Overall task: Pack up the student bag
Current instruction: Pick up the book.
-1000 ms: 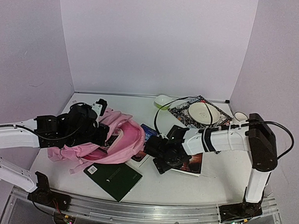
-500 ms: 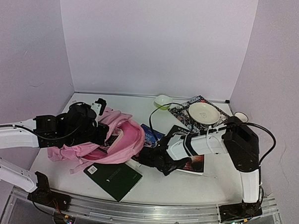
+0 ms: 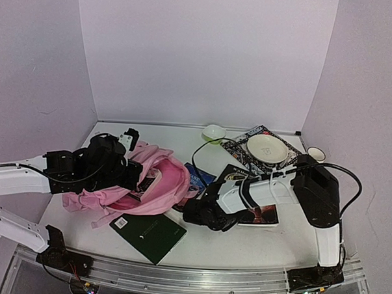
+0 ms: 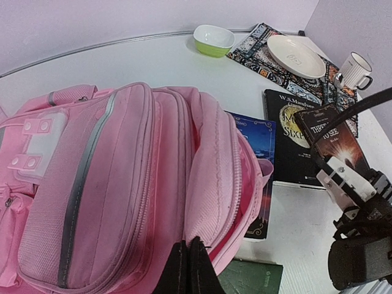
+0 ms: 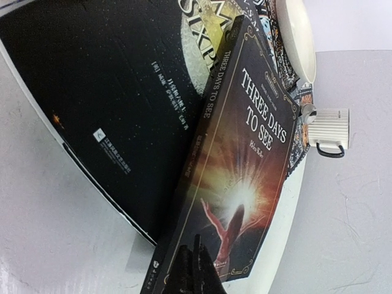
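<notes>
— Pinching anything, the left claw (image 4: 187, 260)?
— Yes, it is pressed together on the open rim of the soft pink fabric backpack (image 4: 122, 171), which lies toward the left edge of the white desk (image 4: 141, 61).
— And the right claw (image 5: 195, 264)?
— Pressed together at one short edge of the dark paperback with a sunburst cover (image 5: 251, 159), which is tilted against a black book (image 5: 110, 92). Whether it grips the paperback, I cannot tell.

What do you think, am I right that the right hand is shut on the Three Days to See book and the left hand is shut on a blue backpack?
One detail is wrong: the backpack is pink, not blue, as the left wrist view shows. The right hand is shut on the Three Days to See book, and the left hand is shut on the backpack.
</notes>
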